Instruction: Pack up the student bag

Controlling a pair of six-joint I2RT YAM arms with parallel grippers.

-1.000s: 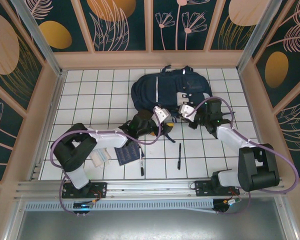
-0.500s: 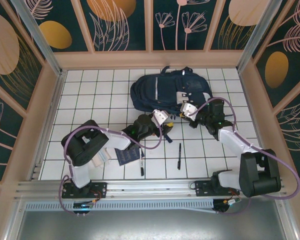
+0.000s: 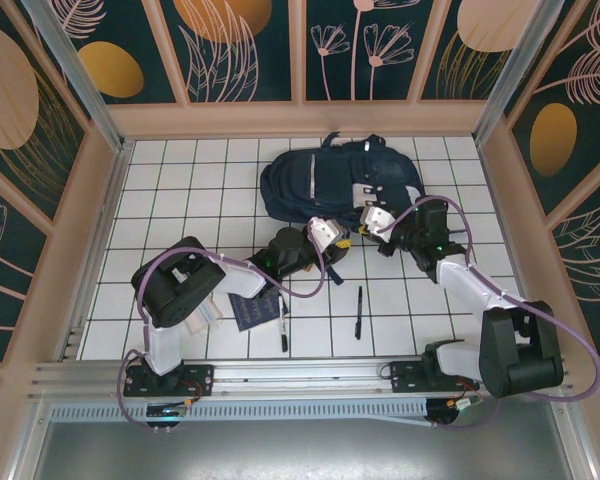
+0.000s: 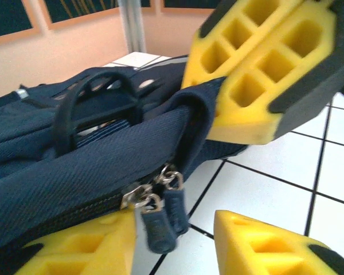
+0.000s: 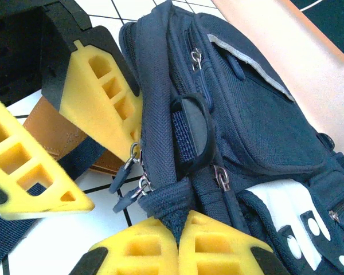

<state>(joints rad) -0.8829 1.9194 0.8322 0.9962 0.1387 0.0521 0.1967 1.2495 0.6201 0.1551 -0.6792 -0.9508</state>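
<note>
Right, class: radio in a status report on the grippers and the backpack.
Left gripper open around zipper pulls. Right gripper shut on backpack edge. Bag lying flat, zip looks closed. Nothing in the way.

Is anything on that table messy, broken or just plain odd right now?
Nothing looks broken or spilled. The student bag lies flat with its zipper pulls together, apparently zipped shut, while a pen, a second pen and a dark notebook lie loose on the table outside it.

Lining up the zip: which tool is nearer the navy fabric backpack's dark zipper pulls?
Left. The left tool straddles the zipper pulls; the right tool is shut on the backpack edge beside them.
</note>
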